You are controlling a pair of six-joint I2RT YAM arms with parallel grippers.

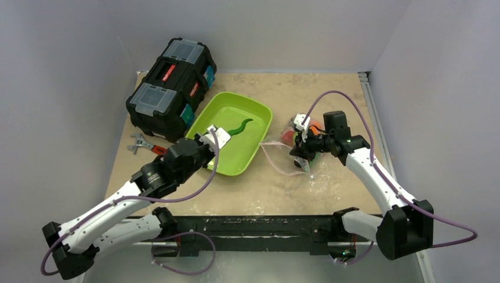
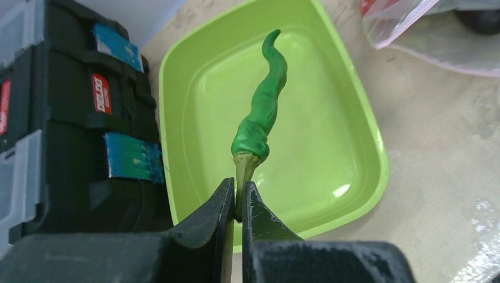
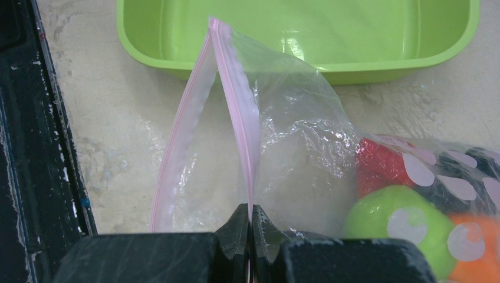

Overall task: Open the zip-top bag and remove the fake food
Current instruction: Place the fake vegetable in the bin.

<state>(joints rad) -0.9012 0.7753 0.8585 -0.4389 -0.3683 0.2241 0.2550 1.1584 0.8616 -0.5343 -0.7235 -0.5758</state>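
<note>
My left gripper (image 2: 237, 200) is shut on the pale stem of the long green pod (image 2: 263, 106) and holds it over the lime-green tray (image 2: 354, 177); pod (image 1: 240, 126) and gripper (image 1: 213, 137) also show in the top view. My right gripper (image 3: 250, 213) is shut on the pink zip strip (image 3: 236, 106) of the clear zip-top bag (image 3: 306, 135), whose mouth stands open toward the tray. Inside the bag lie a red pepper (image 3: 377, 165), a lime-green ball (image 3: 395, 227), an orange fruit (image 3: 477, 253) and a dark piece. In the top view the bag (image 1: 282, 156) lies right of the tray, at my right gripper (image 1: 302, 147).
A black toolbox (image 1: 171, 88) stands at the back left, touching the tray's left side. A red-handled wrench (image 1: 143, 145) lies in front of it. The black base rail (image 1: 247, 227) runs along the near edge. Grey walls enclose the table.
</note>
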